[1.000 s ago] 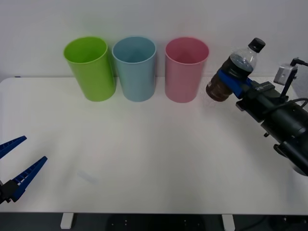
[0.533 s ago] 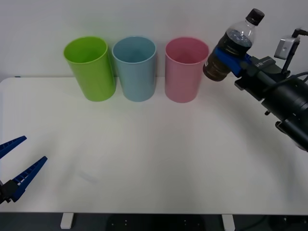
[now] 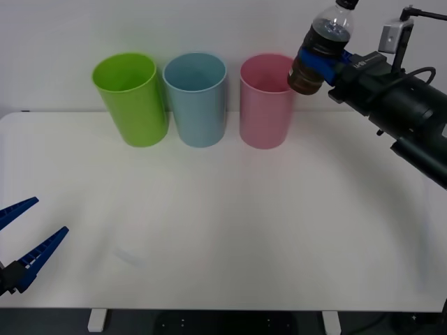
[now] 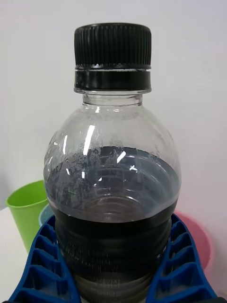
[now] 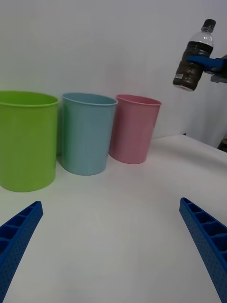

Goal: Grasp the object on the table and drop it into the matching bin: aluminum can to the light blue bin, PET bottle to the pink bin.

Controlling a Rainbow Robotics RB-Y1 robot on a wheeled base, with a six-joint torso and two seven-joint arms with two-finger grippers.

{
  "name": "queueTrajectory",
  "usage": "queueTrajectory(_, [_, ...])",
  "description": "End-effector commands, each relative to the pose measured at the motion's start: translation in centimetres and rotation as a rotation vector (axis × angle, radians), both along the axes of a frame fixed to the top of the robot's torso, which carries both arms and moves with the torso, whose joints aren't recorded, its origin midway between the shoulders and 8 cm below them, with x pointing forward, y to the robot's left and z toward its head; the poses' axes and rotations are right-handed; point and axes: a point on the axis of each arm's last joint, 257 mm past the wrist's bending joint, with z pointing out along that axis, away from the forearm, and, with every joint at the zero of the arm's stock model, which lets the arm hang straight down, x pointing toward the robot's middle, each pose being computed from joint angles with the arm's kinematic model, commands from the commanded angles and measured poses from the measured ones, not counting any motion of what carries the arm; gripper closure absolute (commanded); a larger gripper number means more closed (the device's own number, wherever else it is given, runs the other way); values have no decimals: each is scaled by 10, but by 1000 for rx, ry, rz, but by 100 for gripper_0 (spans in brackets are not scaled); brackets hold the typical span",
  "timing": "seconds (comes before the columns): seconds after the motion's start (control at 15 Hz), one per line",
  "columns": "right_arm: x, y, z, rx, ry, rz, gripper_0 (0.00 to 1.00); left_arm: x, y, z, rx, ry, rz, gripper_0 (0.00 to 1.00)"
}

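Your right gripper [image 3: 323, 61] is clamping its blue ribbed fingers [image 4: 43, 258] around the small clear plastic bottle of dark brown liquid with a black screw cap [image 3: 320, 47], holding it in the air, well clear of the white table [image 3: 223, 223]. So the pick-up is done; the drop is left. The tall round pink plastic bin [image 3: 268, 101] is standing just below and to the gripper's left, not yet beneath the bottle. Your left gripper [image 3: 24, 251] is idling with fingers spread, near the table's near-left edge.
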Motion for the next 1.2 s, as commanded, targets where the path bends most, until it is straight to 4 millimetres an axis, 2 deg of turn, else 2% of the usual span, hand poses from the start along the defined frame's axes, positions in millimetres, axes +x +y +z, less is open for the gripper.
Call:
queueTrajectory(0.07, [21, 5, -1, -38, 0, -19, 100, 0, 0, 0, 0, 0, 0, 0])
queueTrajectory(0.4, [61, 17, 3, -70, 5, -60, 100, 0, 0, 0, 0, 0, 0, 0])
queueTrajectory(0.8, [99, 30, -5, -90, 35, -118, 100, 0, 0, 0, 0, 0, 0, 0])
queueTrajectory(1.2, [121, 44, -5, -85, 34, -192, 100, 0, 0, 0, 0, 0, 0, 0])
